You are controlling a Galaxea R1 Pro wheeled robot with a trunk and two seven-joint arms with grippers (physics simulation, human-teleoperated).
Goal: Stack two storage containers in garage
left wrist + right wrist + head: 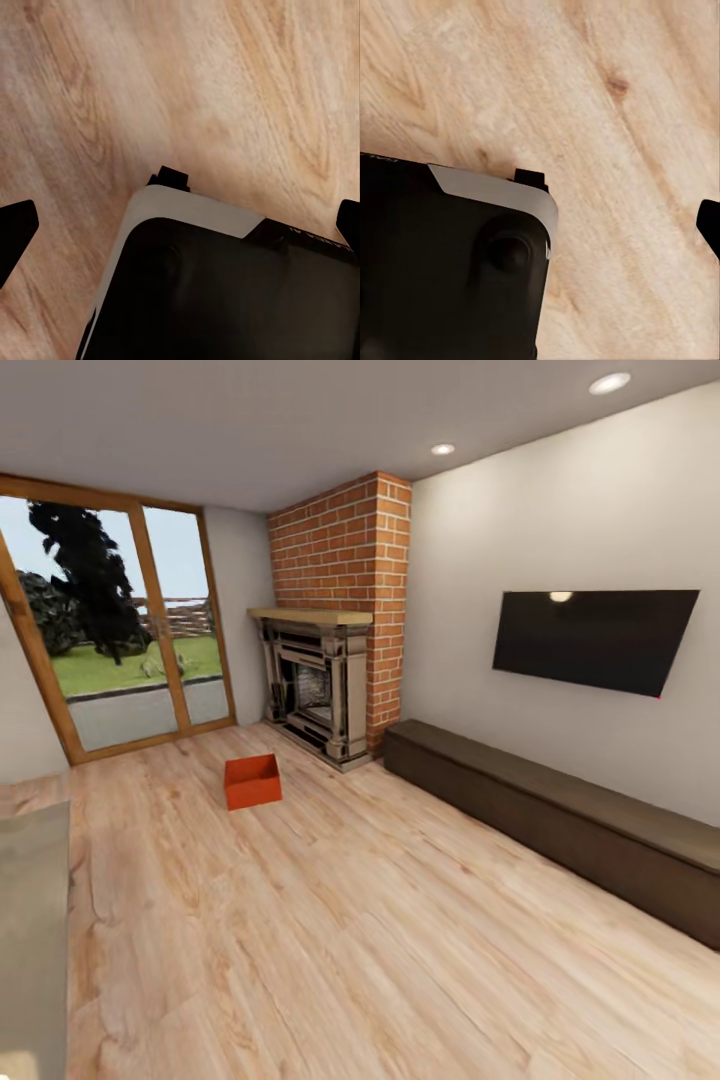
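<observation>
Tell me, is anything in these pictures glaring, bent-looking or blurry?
Head view: the black wall television catches a small pale reflection of a ceiling light, and its edges and the long dark brown bench slant as through a wide lens; the orange-red open box on the light wood plank floor looks sharp. Both wrist views: the wood grain is soft, slightly blurred.

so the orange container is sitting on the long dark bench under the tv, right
No. In the head view the orange container sits on the light wood floor, in front of the brick fireplace. The long dark bench under the TV carries nothing.
</observation>
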